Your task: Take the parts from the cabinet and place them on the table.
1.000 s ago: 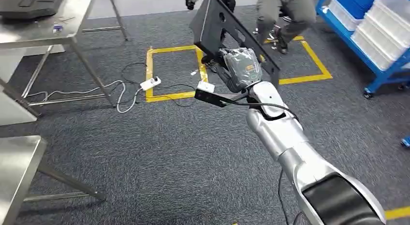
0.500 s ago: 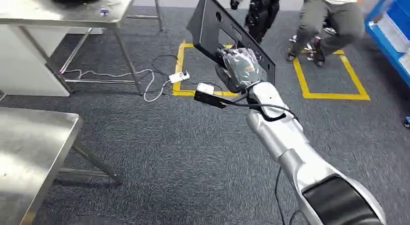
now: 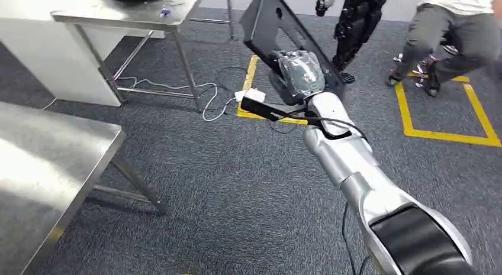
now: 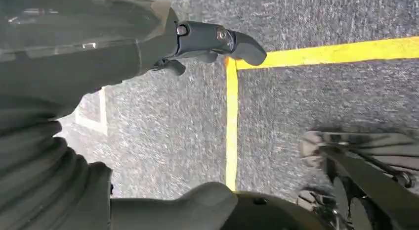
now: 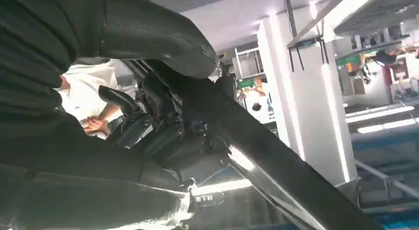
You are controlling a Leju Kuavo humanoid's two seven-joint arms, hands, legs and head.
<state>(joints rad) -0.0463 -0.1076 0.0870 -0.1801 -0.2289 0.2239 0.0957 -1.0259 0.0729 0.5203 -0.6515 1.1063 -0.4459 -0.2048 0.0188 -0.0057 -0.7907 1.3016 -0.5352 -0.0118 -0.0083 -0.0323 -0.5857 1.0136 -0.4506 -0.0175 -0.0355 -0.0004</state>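
One steel table now fills the head view's 8 to 9 o'clock edge, far more of it than a second ago. The whole scene has slid rightwards across those frames, so the camera has turned, and nothing on the floor has moved. I judge the carry to be well along: the robot is swinging round toward a surface for the part, with the set-down not yet begun.

Nearest, at 5 o'clock, the silver right arm rises from its dark shoulder and runs up to 12 o'clock. There the right hand grips the black panel by its lower edge, holding it tilted and high, clear of the carpet. Beyond it, at 1 to 2 o'clock, a person sits by yellow floor tape. The left hand hangs over the carpet, fingers loosely apart and holding nothing.
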